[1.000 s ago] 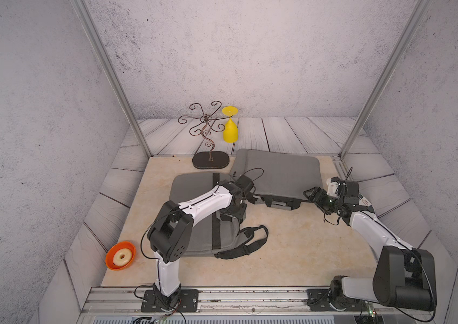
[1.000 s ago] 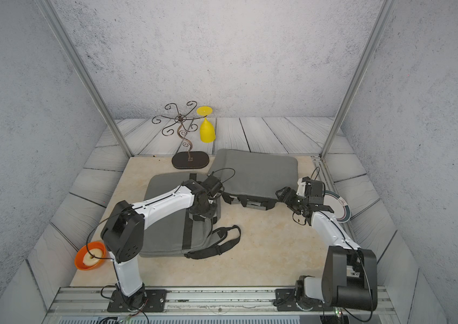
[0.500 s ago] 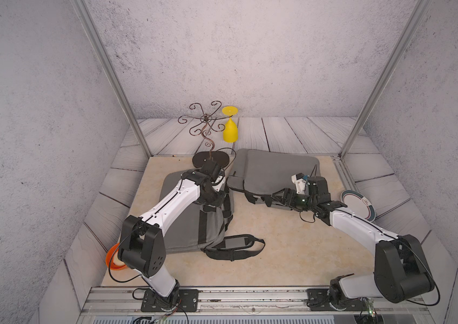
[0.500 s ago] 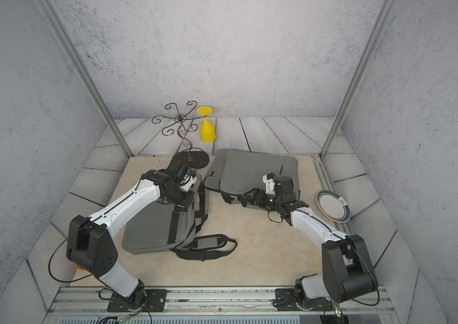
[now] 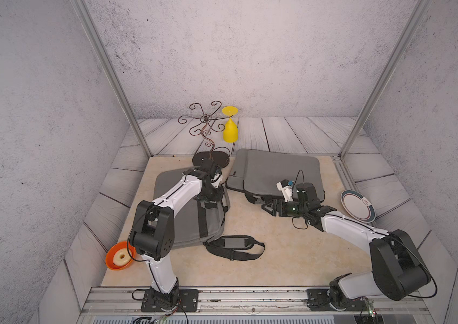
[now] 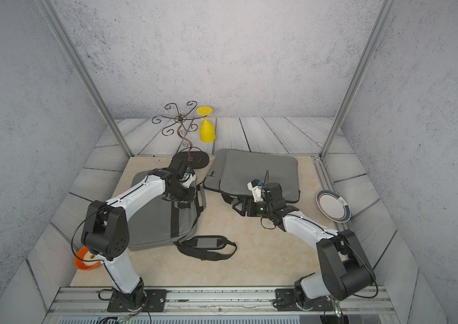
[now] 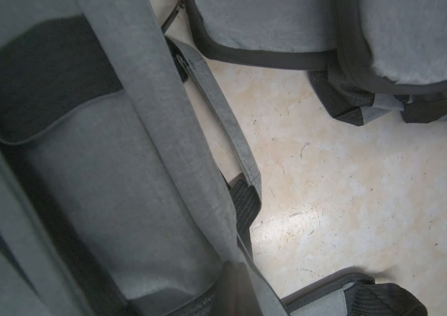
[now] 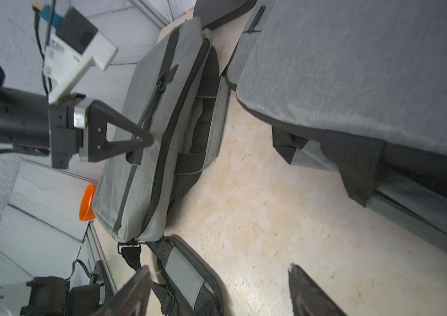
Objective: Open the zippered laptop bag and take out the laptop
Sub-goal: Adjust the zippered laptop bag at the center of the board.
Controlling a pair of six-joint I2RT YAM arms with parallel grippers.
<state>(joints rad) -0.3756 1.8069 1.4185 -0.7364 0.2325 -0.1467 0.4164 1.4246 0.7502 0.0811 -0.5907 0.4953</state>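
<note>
The grey laptop bag (image 5: 191,224) (image 6: 155,221) lies flat at the left, its black shoulder strap (image 5: 232,242) trailing toward the front. My left gripper (image 5: 211,202) (image 6: 184,203) points down at the bag's right edge by the handle. In the left wrist view the left gripper (image 7: 237,266) is shut, and a strip of the bag's grey fabric (image 7: 162,123) runs into the tips. My right gripper (image 5: 268,207) (image 8: 218,269) is open and empty, low over the floor. It sees the left gripper (image 8: 141,141) on the bag (image 8: 145,177). The laptop is hidden.
A second grey bag (image 5: 275,171) (image 8: 353,68) lies at the back right, just behind my right gripper. A metal hook stand (image 5: 211,160) and a yellow upturned glass (image 5: 230,131) stand at the back. A plate (image 5: 358,204) is at the right, an orange bowl (image 5: 119,256) at the front left.
Over the second, my left gripper went back and left, and the laptop bag shifted left with it. My right gripper swung left, in front of the second bag. The plate now shows.
</note>
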